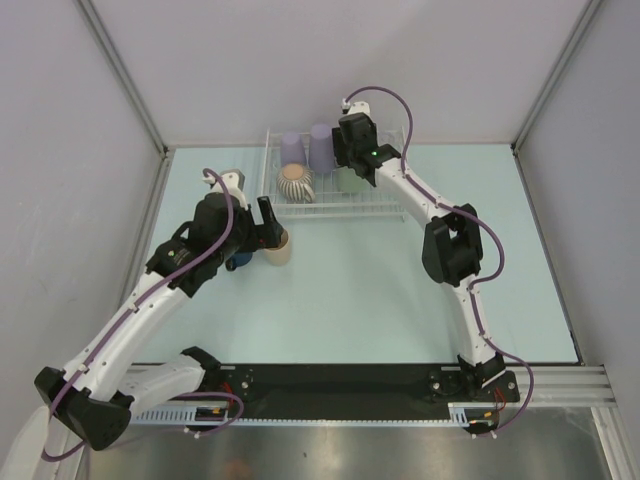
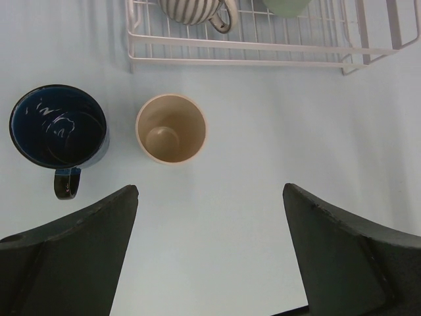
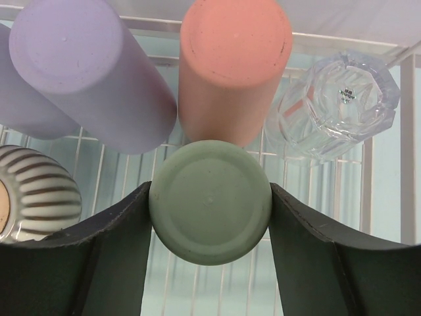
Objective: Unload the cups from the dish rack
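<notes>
The white dish rack (image 1: 345, 207) stands at the back of the table. In the right wrist view it holds two upside-down lavender cups (image 3: 92, 72), a salmon pink cup (image 3: 233, 66), a pale green cup (image 3: 210, 201) and a ribbed beige-white cup (image 3: 36, 194). My right gripper (image 3: 210, 192) is shut on the pale green cup, one finger touching each side. The tan cup (image 2: 171, 128) and the dark navy mug (image 2: 58, 127) stand upright on the table in front of the rack (image 2: 263, 46). My left gripper (image 2: 210, 191) is open and empty, just short of them.
A clear faceted glass (image 3: 339, 105) sits upside down in the rack, right of the salmon cup. Grey walls enclose the table on three sides. The pale blue tabletop (image 1: 400, 290) stretches to the right of the tan cup.
</notes>
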